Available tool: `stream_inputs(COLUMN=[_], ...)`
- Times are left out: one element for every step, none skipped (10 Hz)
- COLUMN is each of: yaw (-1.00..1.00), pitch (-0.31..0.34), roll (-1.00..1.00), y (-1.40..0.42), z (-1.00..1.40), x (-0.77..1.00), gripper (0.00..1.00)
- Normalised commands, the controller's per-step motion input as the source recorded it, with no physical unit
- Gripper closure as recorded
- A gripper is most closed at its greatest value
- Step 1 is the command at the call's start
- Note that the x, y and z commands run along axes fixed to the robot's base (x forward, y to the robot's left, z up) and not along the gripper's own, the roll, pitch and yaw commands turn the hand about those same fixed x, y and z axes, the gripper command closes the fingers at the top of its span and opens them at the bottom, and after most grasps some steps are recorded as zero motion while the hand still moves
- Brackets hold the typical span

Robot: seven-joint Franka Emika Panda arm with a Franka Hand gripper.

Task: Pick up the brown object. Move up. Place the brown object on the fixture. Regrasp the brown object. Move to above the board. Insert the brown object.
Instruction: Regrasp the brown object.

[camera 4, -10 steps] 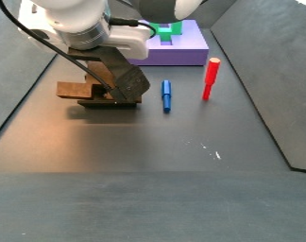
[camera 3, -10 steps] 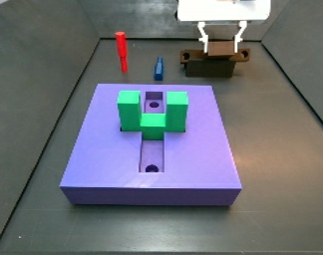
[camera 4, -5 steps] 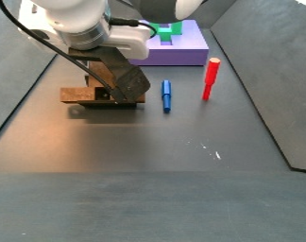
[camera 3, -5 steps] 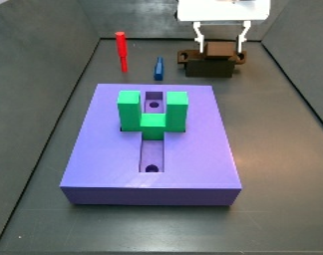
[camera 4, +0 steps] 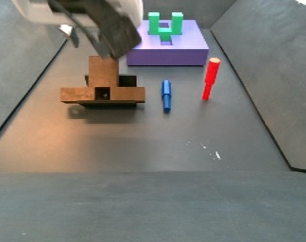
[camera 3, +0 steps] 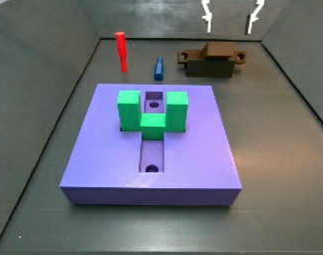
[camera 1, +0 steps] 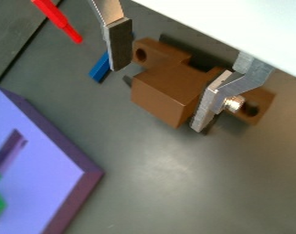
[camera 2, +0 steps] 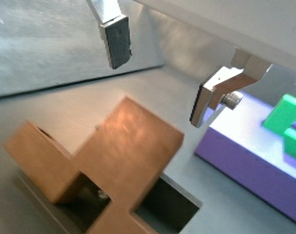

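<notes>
Your gripper (camera 3: 233, 17) has lifted clear, fingers apart and empty; the brown object (camera 4: 105, 70) now rests on the fixture (camera 4: 103, 95), far from the board (camera 3: 154, 149); regrasp next.

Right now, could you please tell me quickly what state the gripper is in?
Gripper: open and holding nothing, raised above the brown object, which rests on the fixture.

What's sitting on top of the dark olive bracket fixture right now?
The light-brown bar leans upright on the fixture; its lower crossbar lies in view across it. The open gripper hangs above, holding nothing.
</notes>
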Motion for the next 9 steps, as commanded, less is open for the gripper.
stream_inputs(yaw=[0.07, 0.07, 0.06, 0.03, 0.03, 0.02, 0.00, 0.03, 0.07], pitch=[0.037, 0.046, 0.049, 0.046, 0.046, 0.046, 0.031, 0.014, 0.000], roll=[1.00, 1.00, 1.00, 1.00, 1.00, 1.00, 1.00, 1.00, 1.00], y=[-0.13, -0.13, -0.14, -0.07, -0.03, -0.03, 0.00, 0.00, 0.00], z=[0.05, 0.06, 0.05, 0.04, 0.10, 0.07, 0.20, 0.31, 0.26], x=[0.21, 0.21, 0.19, 0.07, 0.03, 0.00, -0.02, -0.12, -0.25], gripper=[0.00, 0.00, 0.00, 0.00, 0.00, 0.00, 0.00, 0.00, 0.00])
